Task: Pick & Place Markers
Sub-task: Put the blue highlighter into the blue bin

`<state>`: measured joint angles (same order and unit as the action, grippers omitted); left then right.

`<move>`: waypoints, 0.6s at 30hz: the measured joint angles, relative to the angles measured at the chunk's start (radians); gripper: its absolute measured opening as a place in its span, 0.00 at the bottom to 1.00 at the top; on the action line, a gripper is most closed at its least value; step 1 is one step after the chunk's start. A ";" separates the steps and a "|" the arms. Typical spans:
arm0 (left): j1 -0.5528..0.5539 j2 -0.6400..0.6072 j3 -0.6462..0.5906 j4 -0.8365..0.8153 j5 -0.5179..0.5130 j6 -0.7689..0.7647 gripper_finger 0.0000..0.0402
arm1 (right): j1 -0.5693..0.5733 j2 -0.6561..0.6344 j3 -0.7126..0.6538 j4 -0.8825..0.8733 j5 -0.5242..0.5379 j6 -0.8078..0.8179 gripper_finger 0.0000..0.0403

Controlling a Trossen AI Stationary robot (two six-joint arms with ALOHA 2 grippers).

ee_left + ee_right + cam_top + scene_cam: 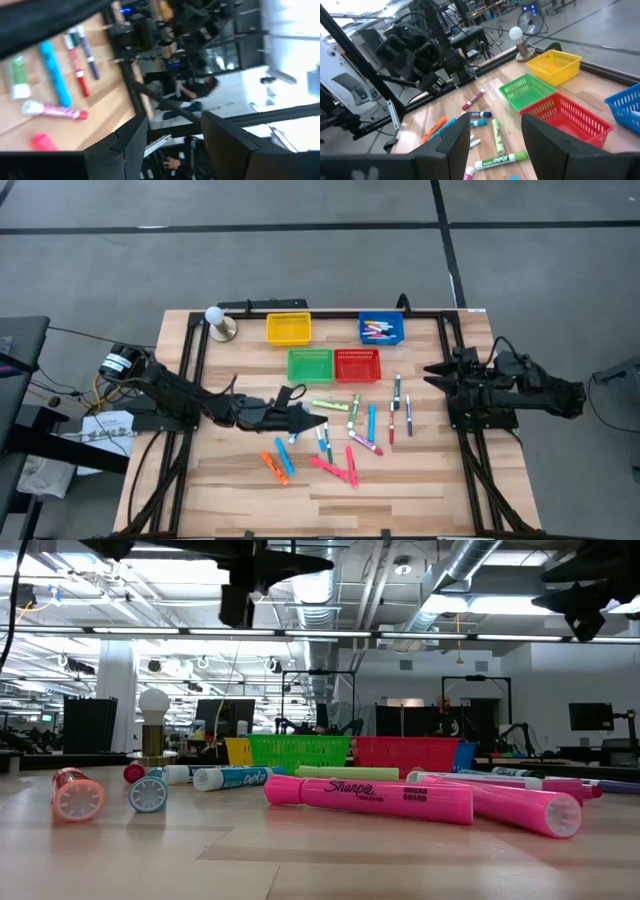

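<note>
The left gripper [312, 420], fingers apart and empty, hovered just beside the markers [345, 435] strewn in front of the red basket [357, 365] (most lay lengthwise toward it). The right gripper [432, 370], likewise open, waited farther off. Only the low view showed the pens' round caps end-on.

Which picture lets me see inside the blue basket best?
The high view: it looks straight down into the blue basket, showing markers inside. The right wrist view catches only its corner, the low view a sliver behind the red basket, the left wrist view nothing.
</note>
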<state>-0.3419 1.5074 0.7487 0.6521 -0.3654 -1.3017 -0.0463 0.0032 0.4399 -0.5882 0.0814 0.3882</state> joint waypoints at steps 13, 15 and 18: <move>-0.028 0.067 0.249 -0.412 -0.034 -0.048 0.46 | 0.000 0.000 -0.104 0.166 -0.064 -0.028 0.41; -0.029 0.104 0.274 -0.420 -0.019 -0.067 0.46 | 0.000 0.000 -0.116 0.204 -0.084 -0.023 0.41; -0.020 0.169 0.310 -0.433 0.042 -0.096 0.46 | 0.000 0.000 -0.130 0.230 -0.084 -0.026 0.41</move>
<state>-0.3615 1.6767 1.0588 0.2188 -0.3230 -1.3976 -0.0460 0.0032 0.3103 -0.3587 -0.0028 0.3621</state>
